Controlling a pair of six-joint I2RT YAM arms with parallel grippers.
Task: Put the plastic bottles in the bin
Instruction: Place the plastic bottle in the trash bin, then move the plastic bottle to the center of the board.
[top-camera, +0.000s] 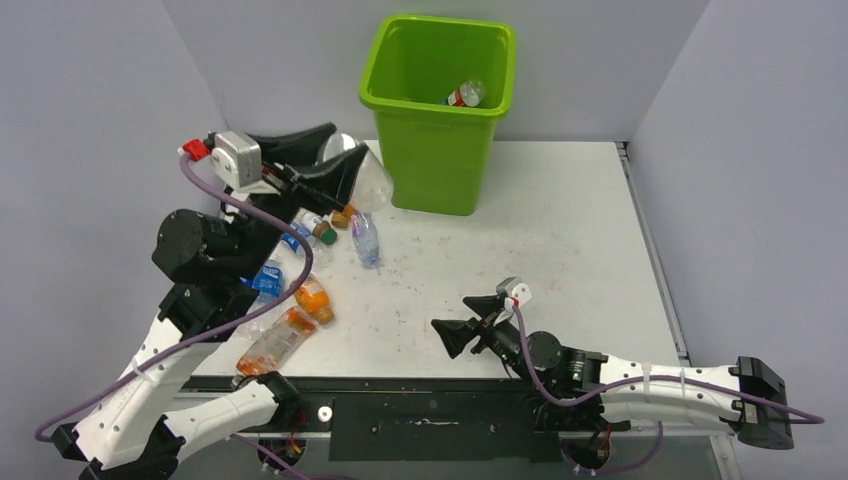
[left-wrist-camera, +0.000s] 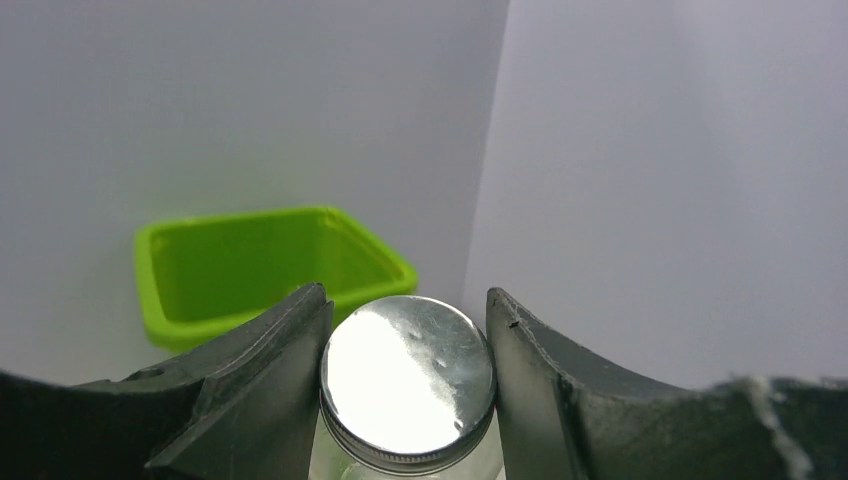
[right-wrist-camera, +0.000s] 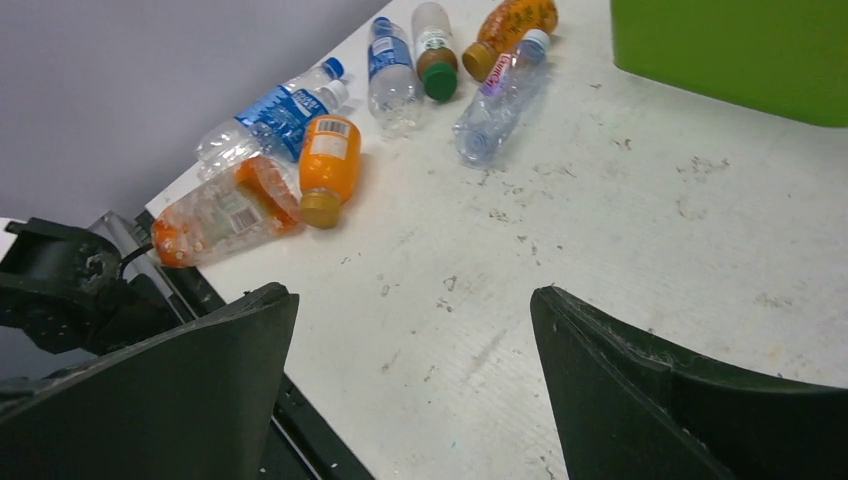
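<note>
Two grippers we see. Left gripper (left-wrist-camera: 408, 296) clamps clear silver-capped bottle (left-wrist-camera: 408, 372); bin (left-wrist-camera: 160, 285) ahead of fingers. Right gripper (right-wrist-camera: 412, 300) spread wide, empty, above table (right-wrist-camera: 600, 230); loose bottles (right-wrist-camera: 330, 155) ahead-left of it. Red-labelled bottle (top-camera: 466, 94) lies inside bin.

the white desk (top-camera: 570, 250) is scuffed and speckled with small dark marks. plain pale grey walls (top-camera: 100, 90) close it in on the left, back and right, and a black rail (top-camera: 400, 392) runs along its near edge.
</note>
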